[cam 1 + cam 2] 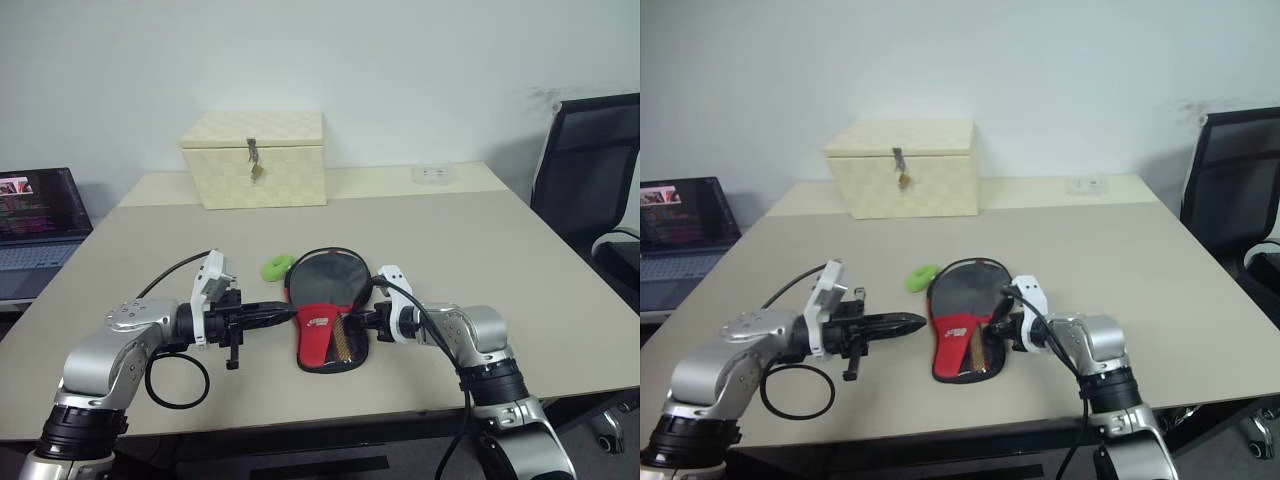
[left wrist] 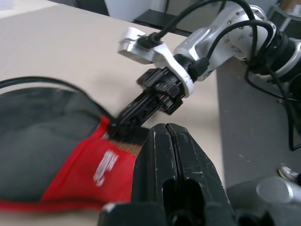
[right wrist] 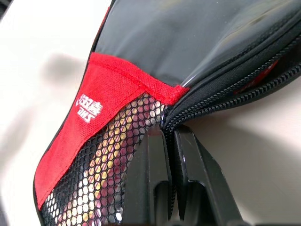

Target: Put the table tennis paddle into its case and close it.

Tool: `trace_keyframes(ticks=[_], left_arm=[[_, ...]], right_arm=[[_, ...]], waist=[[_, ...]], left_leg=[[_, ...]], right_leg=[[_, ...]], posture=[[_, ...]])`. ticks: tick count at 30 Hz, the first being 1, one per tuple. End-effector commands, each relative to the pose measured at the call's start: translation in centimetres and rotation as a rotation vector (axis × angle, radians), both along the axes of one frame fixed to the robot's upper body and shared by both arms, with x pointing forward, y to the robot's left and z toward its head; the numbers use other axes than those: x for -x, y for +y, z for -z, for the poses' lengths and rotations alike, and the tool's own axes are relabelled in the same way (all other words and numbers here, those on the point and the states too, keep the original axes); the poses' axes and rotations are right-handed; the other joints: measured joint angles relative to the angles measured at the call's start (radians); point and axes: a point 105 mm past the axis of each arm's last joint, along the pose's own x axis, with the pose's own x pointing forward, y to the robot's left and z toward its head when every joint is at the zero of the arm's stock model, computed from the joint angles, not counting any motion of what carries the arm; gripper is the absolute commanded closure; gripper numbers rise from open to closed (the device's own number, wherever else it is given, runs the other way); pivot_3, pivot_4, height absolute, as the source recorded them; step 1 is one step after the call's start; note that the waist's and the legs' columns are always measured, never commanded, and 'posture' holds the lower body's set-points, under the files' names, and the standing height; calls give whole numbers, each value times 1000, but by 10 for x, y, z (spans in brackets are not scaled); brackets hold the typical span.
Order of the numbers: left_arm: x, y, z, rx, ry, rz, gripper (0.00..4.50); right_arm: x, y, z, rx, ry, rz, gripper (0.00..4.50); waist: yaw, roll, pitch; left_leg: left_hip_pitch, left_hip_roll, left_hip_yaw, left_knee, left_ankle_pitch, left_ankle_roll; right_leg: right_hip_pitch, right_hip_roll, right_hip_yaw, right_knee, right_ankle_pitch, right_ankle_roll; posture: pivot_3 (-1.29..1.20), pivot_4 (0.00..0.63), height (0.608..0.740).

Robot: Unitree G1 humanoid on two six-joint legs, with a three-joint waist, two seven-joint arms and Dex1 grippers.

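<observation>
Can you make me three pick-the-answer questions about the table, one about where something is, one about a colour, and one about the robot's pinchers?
1. Where is the cream box?
A. at the table's far edge
B. on the chair
C. on the case

2. What colour is the ring?
A. blue
B. green
C. white

3. What is the right gripper doing?
A. hanging wide open
B. holding the laptop
C. pinching the case

Answers: 1 A, the box stands far behind the case. 2 B, the ring beside the case is bright green. 3 C, its fingers are shut on the zipper edge.
</observation>
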Motion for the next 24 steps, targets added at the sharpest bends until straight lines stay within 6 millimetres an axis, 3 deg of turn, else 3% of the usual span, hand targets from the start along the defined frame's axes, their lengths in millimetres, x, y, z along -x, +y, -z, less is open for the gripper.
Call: trace_keyframes(ticks=[1,11,17,24], left_arm=[[7,-3,-7,-5,-23,23,4500],[7,-4,-6,-4,-12,23,4500],[6,-4,-6,-9,-14,23,4500],[6,-2,-6,-16,-15,13,4500]], right_arm=[[22,5,-10,-28,-8,-45,4485],[54,-4,4,-97,131,87,4485],[60,4,6,-161,180,146,4485],[58,0,4,-141,164,165,4485]], waist=[[2,0,0],[3,0,0],[2,0,0],[2,0,0]], left_leg=[[-1,0,0,0,0,0],[-2,0,-1,0,0,0],[-2,0,-1,0,0,0],[-3,-1,-2,0,0,0]], right_leg=[[0,0,0,0,0,0],[0,-2,-2,-2,0,0],[0,-2,-2,-3,0,1],[0,-2,-3,-5,0,1]], posture=[[0,150,740],[0,150,740],[0,150,740],[0,150,740]])
